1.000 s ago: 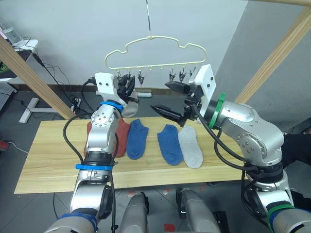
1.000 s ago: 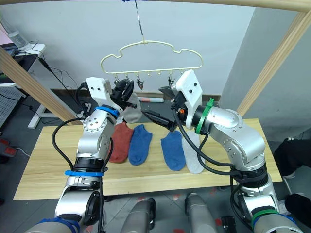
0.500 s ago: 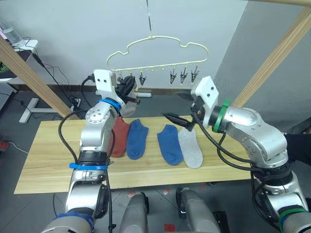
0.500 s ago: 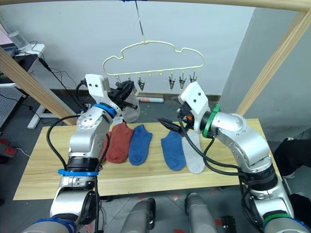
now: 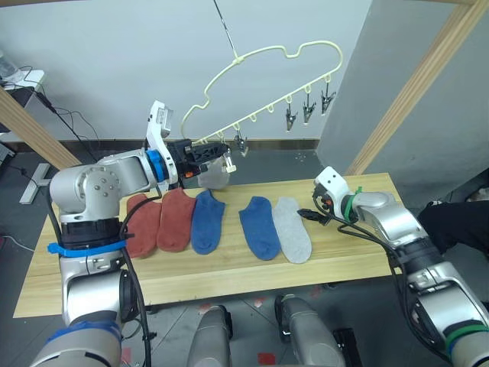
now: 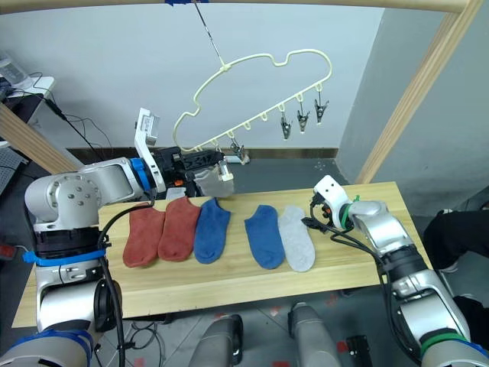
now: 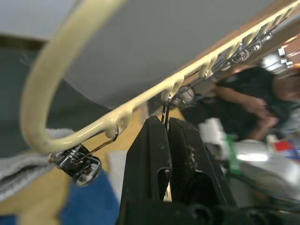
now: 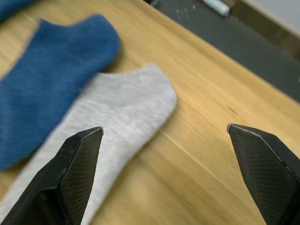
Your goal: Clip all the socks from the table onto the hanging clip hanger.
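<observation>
Left gripper (image 7: 165, 140) jaws pinch a silver clip (image 7: 165, 110), dragging the pale-yellow cloud-shaped hanger (image 5: 263, 84) askew, right gripper (image 8: 164, 173) gaping empty above the grey sock (image 5: 292, 239) on the desk (image 5: 229, 267): release, and the hanger could swing and shed its clipped sock.

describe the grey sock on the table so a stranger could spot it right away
On the table, five socks lie in a row. The grey sock is at the row's right end, beside a blue sock and nearest the right gripper. It is the row's only grey one.
</observation>
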Robot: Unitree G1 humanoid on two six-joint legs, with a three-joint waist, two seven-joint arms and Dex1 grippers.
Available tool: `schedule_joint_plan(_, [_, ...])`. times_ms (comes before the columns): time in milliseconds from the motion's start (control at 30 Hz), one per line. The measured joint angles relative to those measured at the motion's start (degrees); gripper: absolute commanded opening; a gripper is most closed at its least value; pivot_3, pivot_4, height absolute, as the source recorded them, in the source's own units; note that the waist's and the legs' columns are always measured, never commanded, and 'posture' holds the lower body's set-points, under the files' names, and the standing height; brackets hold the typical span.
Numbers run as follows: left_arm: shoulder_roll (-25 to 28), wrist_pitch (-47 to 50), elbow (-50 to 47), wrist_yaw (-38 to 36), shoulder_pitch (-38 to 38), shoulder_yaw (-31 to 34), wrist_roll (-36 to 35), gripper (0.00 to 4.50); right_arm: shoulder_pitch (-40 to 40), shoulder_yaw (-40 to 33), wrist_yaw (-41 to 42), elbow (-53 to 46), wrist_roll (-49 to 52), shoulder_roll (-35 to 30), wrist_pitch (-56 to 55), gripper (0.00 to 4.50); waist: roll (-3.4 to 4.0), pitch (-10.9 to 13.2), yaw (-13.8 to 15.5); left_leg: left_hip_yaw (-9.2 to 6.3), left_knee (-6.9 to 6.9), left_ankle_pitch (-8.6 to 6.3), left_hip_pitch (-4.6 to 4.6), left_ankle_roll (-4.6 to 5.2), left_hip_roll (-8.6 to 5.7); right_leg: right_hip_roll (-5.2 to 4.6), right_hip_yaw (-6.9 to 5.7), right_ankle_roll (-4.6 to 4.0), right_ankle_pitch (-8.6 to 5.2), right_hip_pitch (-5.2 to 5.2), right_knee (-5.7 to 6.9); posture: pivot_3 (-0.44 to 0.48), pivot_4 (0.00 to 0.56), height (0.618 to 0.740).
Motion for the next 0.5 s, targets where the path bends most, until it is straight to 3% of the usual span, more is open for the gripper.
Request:
schedule_joint_plan(267, [-1.8,6.3,0.5,3.8,-0.9,4.5,-3.8,0.01,-4.9,-0.1,-1.7,18.2,-4.8,9.0,-8.1,4.47,0.00,0.0,0.2,0.01,-0.02,0.00,-0.03,-0.03,-0.09,-0.20,0.00,-0.27,0.16,0.00,-0.01,-0.028,0.257,0.740])
schedule_joint_plan(367, [-1.8,6.5,-0.5,4.6,-0.7,4.5,-3.8,0.00,-6.4,-0.3,-2.4,22.4,-6.2,10.2,-11.0,3.87,0.00,0.0,0.3,0.00,-0.01,0.06,-0.03,-0.13,-0.10,-0.33,0.00,-0.28,0.17,0.01,0.01,-0.020,0.256,0.740])
schedule_joint_plan(500, [-1.8,7.0,-1.3,5.4,-0.3,5.0,-4.1,0.00,-6.8,-0.3,-2.3,24.5,-8.1,10.3,-14.2,2.55,0.00,0.0,0.5,0.01,-0.01,0.09,-0.03,-0.18,-0.13,-0.40,0.00,-0.27,0.18,0.03,0.01,-0.013,0.254,0.740])
